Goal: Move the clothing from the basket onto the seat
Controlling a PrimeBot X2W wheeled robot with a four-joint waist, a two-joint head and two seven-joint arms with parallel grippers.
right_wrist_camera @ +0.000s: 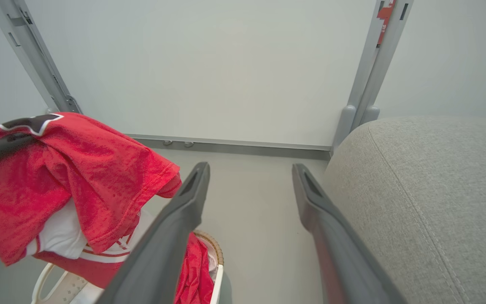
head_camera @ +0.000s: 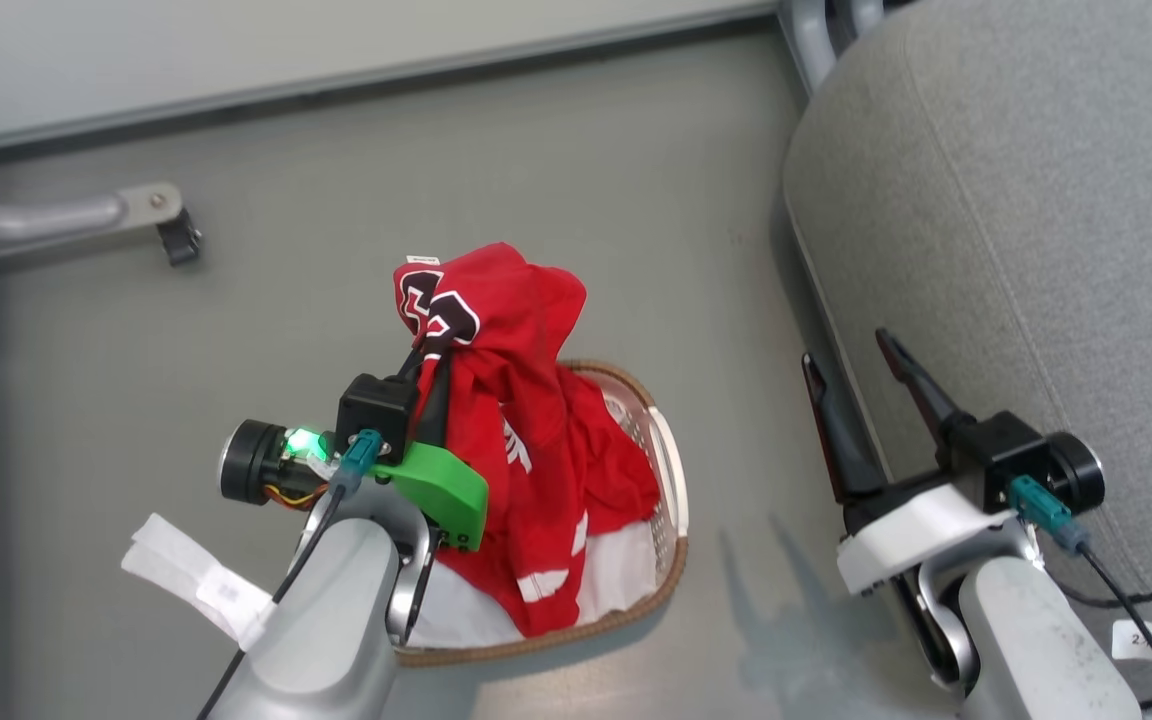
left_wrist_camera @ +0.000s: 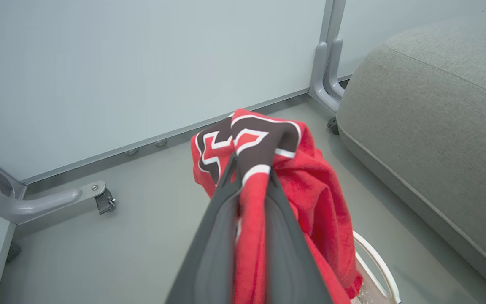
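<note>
The red jersey clothing [head_camera: 526, 420] with black-and-white lettering hangs lifted above the basket [head_camera: 671, 470], its lower part still draped inside. My left gripper [head_camera: 433, 350] is shut on the clothing near its top; in the left wrist view the fabric [left_wrist_camera: 302, 185] is pinched between the two dark fingers [left_wrist_camera: 217, 236]. My right gripper [head_camera: 851, 362] stands open beside the grey seat [head_camera: 1016, 220], nothing between its fingers [right_wrist_camera: 184, 211]. The right wrist view shows the clothing [right_wrist_camera: 78, 169], the basket's rim [right_wrist_camera: 215, 247] and the seat [right_wrist_camera: 428, 190].
White cloth [head_camera: 626, 575] lies in the basket under the jersey. A grey metal frame leg with a caster [head_camera: 171, 225] stands at the left, another frame post [left_wrist_camera: 327, 67] by the seat's far corner. A wall panel [right_wrist_camera: 209, 63] runs behind. Cables [head_camera: 1136, 610] trail at lower right.
</note>
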